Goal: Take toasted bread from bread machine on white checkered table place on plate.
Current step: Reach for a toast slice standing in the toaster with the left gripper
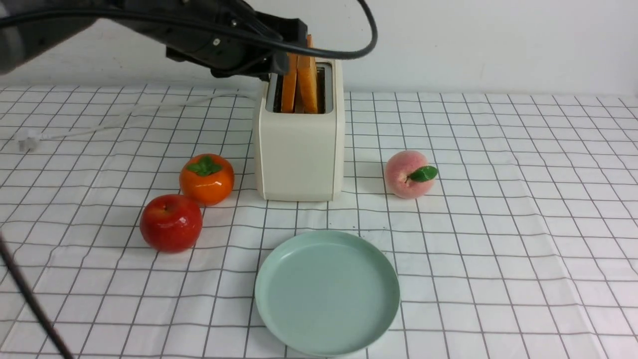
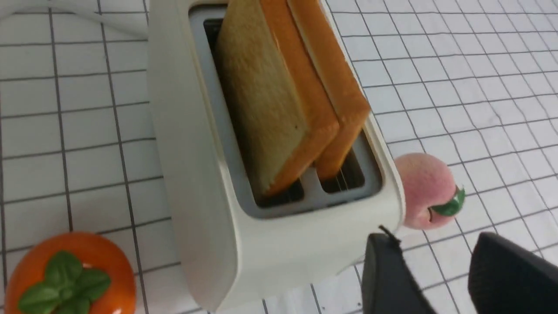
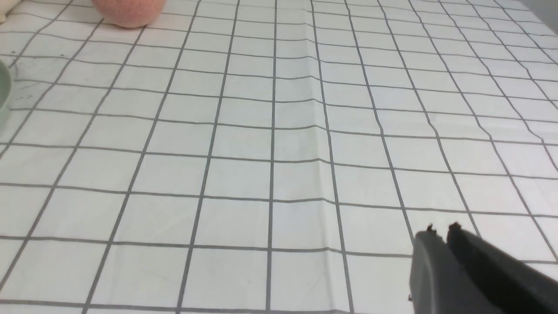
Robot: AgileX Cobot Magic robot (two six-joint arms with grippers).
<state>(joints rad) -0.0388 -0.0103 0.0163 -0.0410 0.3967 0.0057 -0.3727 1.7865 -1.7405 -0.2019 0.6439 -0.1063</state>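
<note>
We record toasted bread [image 1: 301, 82], two slices upright in bread machine [image 1: 299, 149] slots, machine at twelve o'clock of plate [image 1: 326, 294], white checkered table [image 1: 498, 249], left gripper [image 2: 436, 261] released, empty, right gripper [image 3: 442, 233] clenched, empty

Our left arm stretches over bread machine [image 1: 299, 149]. Our left gripper [image 2: 449, 283] hangs just above it, jaws apart, holding nothing. Our right gripper [image 3: 441, 237] low, far from it, jaws together.
</note>
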